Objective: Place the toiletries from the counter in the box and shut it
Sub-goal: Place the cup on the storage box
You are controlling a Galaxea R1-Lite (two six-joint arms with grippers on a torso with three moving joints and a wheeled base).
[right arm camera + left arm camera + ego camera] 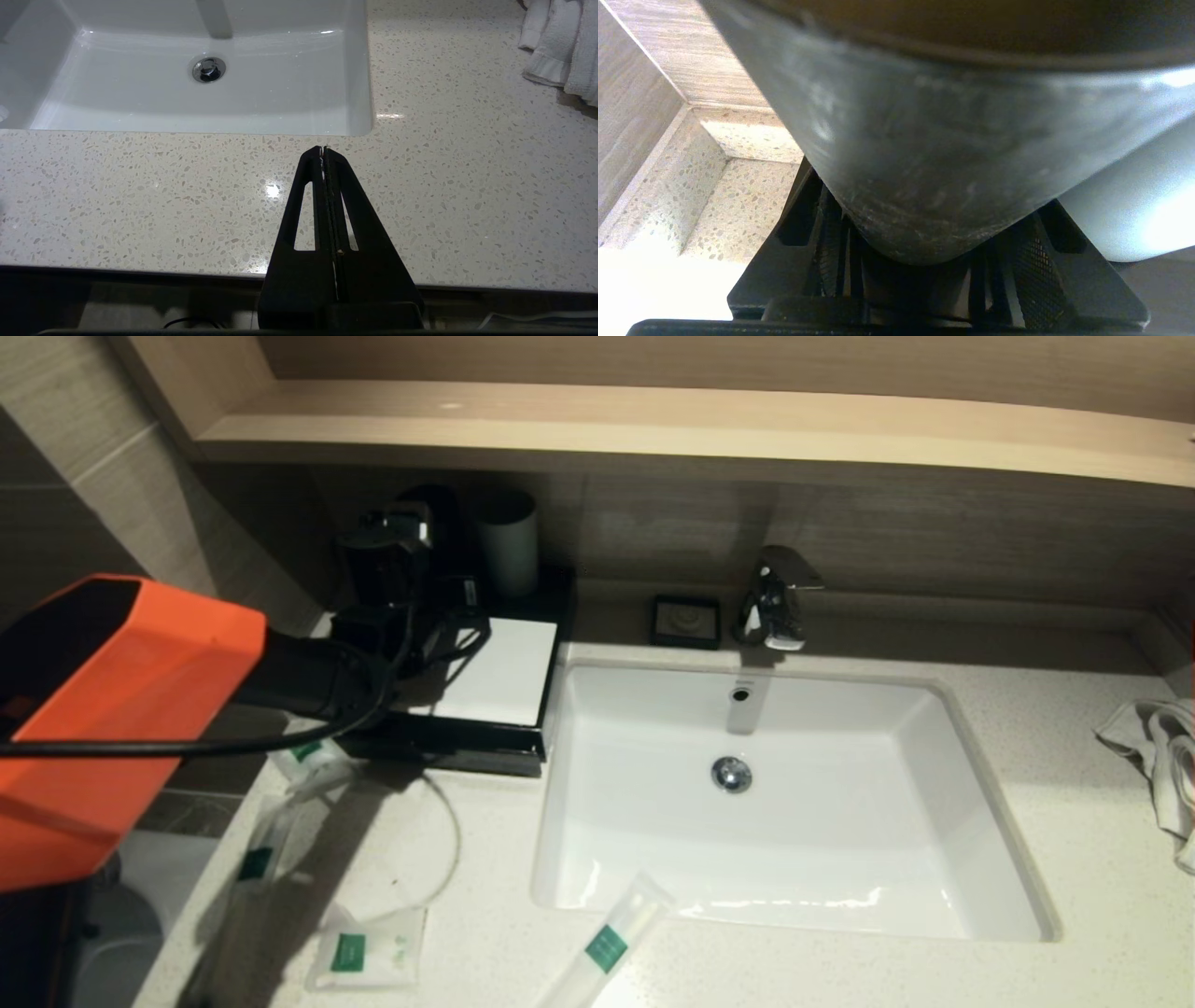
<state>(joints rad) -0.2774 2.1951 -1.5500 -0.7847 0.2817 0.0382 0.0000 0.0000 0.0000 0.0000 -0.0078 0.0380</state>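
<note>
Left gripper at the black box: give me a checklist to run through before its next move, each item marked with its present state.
1. Left gripper at the black box: ok.
2. Its grasp: cannot tell; a dark curved surface fills the wrist view.
3. Box closed: cannot tell.
4. Toiletries packed: not ok; tube at the sink's front rim, sachet and two packets lie on the counter.
5. Right gripper shut, above bare counter: ok.

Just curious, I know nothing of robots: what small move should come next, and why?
Probably bring the left gripper back from the box to the nearest sachet just in front, since toiletries lie unpacked on the counter; the right gripper hangs shut.
</note>
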